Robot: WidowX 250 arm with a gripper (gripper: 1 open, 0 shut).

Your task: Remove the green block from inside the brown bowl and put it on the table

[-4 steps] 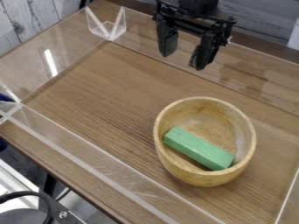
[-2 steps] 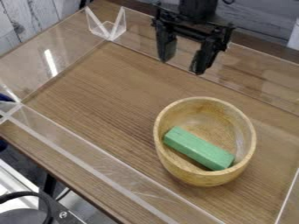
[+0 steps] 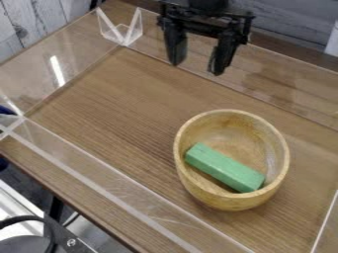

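A small flat green block [image 3: 223,167], shaped like a short bar, lies inside a round light-tan wooden bowl [image 3: 197,126] in the lower right of the frame. The block rests on the bowl's floor, angled from upper left to lower right, with its lower right end close to the inner wall. The bowl has a thick rim and visible grain, and it sits flat on a brown wood-grain table [image 3: 113,109] that fills most of the view. Clear acrylic walls [image 3: 79,158] edge the table, running along the near left side and across the back, with a small clear bracket at the top left corner. At the top centre of the frame, up and to the left of the bowl and well apart from it, a black robot gripper [image 3: 196,56] hangs above the table with its fingers pointing down. Its two dark fingers [image 3: 173,48] are spread wide with nothing between them. The gripper touches neither the bowl nor the block. A pale wall and dark cables show at the far edges of the frame.
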